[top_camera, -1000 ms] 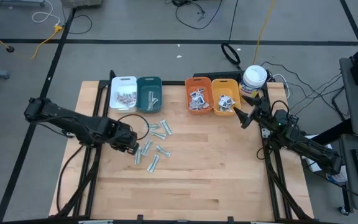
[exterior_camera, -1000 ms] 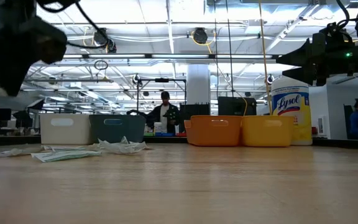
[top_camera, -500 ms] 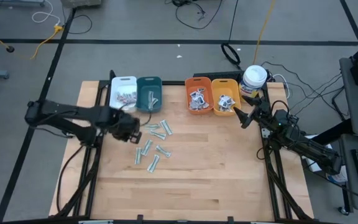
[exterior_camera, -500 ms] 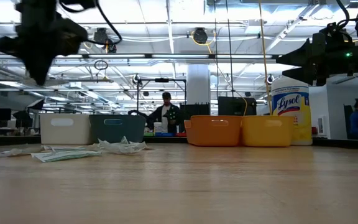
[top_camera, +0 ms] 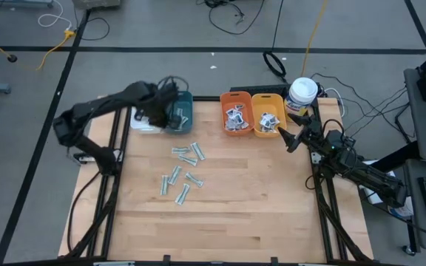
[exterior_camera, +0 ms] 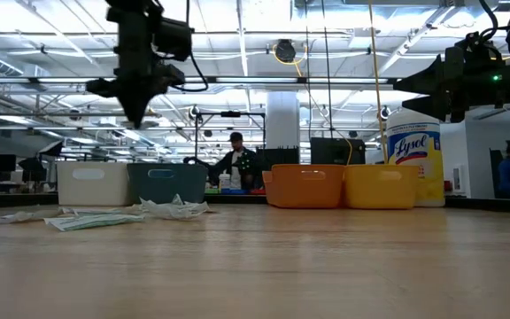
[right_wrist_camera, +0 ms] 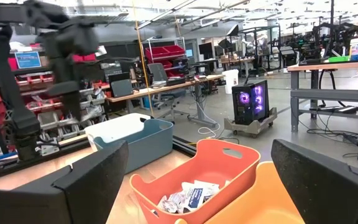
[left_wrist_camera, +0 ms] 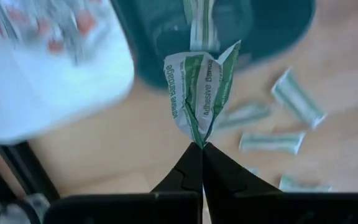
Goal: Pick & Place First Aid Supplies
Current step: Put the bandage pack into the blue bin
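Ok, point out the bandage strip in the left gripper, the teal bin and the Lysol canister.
bandage strip (left_wrist_camera: 199, 93), left wrist view, crumpled printed middle.
teal bin (exterior_camera: 167, 183), low view, front wall.
Lysol canister (exterior_camera: 416, 151), low view, yellow label.

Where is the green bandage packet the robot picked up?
The green bandage packet is pinched in the left end effector, up in the air over the teal bin at the table's far left, beside the white bin.

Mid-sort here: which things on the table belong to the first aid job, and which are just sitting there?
Job:
green adhesive bandage packet pinched in left tool
loose green strips
white-and-red packets in white bin
white-and-blue packets in orange and yellow bins
teal bin

Lying about:
Lysol canister
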You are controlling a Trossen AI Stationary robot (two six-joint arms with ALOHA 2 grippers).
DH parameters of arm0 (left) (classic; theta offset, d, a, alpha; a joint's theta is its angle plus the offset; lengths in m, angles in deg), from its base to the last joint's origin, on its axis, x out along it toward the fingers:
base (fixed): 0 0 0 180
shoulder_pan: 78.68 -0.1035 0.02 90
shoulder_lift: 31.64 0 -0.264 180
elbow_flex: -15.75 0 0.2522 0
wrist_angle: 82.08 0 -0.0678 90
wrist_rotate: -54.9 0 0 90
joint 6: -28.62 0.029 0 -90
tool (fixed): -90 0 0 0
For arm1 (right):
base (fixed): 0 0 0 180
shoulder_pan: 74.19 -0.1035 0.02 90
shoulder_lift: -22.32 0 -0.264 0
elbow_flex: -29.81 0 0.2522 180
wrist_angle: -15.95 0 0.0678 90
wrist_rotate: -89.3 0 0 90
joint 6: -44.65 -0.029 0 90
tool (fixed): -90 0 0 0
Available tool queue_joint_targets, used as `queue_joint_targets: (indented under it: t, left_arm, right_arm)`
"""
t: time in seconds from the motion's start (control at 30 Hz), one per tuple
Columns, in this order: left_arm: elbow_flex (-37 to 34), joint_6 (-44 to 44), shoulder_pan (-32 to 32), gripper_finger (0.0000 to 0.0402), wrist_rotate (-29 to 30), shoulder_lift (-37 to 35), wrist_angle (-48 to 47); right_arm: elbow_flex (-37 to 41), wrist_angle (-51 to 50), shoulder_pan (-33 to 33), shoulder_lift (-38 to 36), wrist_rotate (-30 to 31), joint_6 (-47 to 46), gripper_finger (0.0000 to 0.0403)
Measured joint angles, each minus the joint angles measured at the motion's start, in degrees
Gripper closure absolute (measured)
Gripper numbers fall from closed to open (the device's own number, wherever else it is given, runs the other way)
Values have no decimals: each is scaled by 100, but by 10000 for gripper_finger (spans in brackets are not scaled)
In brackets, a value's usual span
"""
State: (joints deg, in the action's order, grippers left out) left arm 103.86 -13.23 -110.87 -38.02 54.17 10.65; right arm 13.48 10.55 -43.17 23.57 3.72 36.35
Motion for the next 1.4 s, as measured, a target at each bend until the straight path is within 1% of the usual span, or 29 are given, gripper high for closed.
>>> queue_joint_targets:
  t: [0.2, 0.3, 0.5, 0.63, 0.83, 0.97, 1.1, 1.2, 1.4]
  left_arm:
    - [1077, 703, -688, 401, -2, 913, -30]
    - [1350, 854, -887, 401, 1, 1220, 8]
    - [1350, 960, -952, 401, -1, 1830, 73]
    - [1350, 982, -977, 401, 143, 2150, 269]
    - [1344, 1061, -1096, 401, 151, 2577, 599]
    - [1339, 1118, -1100, 401, 149, 2755, 779]
    - [1339, 1065, -1092, 398, 126, 2760, 810]
    - [1339, 1142, -1099, 376, 1, 2722, 813]
    - [1339, 1146, -1107, 276, -31, 2703, 759]
  right_arm:
    - [0, 0, -1, 1, 0, -1, 11]
    - [0, 0, 1, 1, 0, 1, 11]
    - [0, 0, -1, 1, 0, 1, 11]
    - [-1, 0, -1, -1, 0, -1, 11]
    - [-2, 1, -1, 0, 0, 0, 11]
    - [0, 2, 1, 0, 0, 1, 11]
    - [-1, 1, 1, 1, 0, 1, 11]
    - [0, 0, -1, 1, 0, -1, 11]
    - [-1, 0, 0, 1, 1, -1, 11]
